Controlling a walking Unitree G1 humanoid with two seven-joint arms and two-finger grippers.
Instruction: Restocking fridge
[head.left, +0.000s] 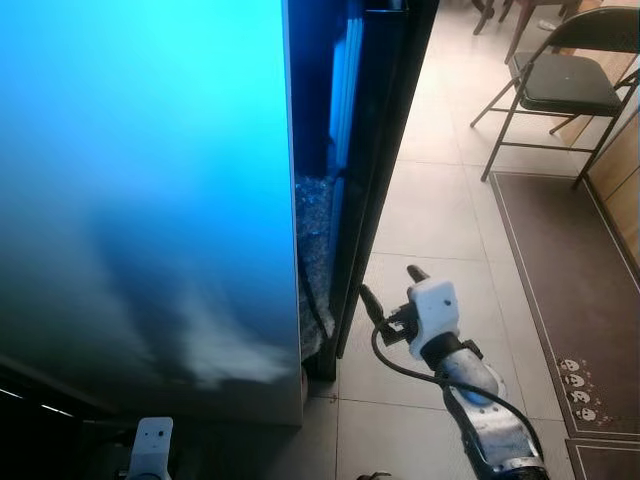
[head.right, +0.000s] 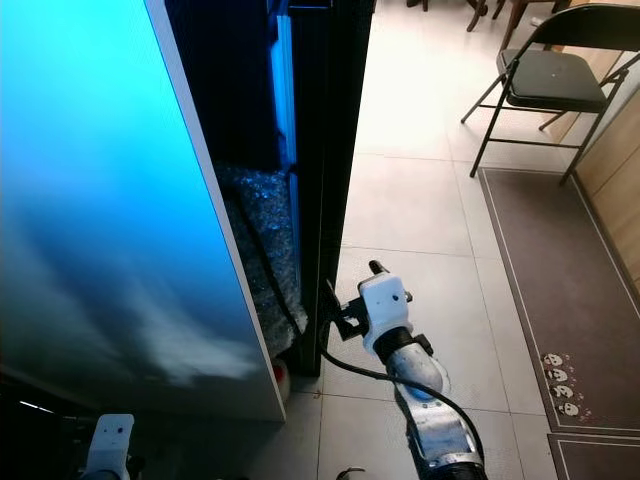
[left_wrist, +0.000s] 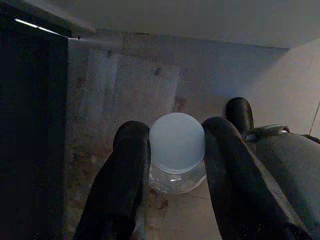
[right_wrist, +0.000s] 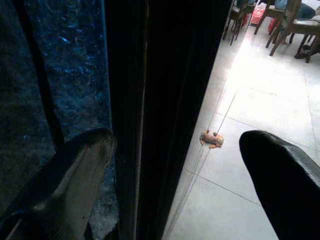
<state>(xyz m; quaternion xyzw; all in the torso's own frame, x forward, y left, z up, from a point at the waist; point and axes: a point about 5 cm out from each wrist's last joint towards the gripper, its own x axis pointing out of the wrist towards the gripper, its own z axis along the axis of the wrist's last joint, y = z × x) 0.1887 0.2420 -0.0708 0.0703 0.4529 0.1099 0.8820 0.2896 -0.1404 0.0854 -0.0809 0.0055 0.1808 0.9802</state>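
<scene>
Step in hand is opening the fridge: my right gripper (head.left: 388, 296), jaws apart, straddles the door (right_wrist: 150, 100) edge, while my left gripper (left_wrist: 175, 150) is clamped on a bottle (left_wrist: 177, 145) low beside the fridge; next, close and pull.

Fridge door ajar, bottle in my left pincer.

I see the fridge (head.right: 330, 150) standing tall and dark on the tiled floor, its blue-lit door (head.left: 150, 200) swung open a crack at the edge. The clear bottle (left_wrist: 176, 150) with a pale round cap stands upright, held between my left pincer (left_wrist: 175, 170) fingers.
</scene>
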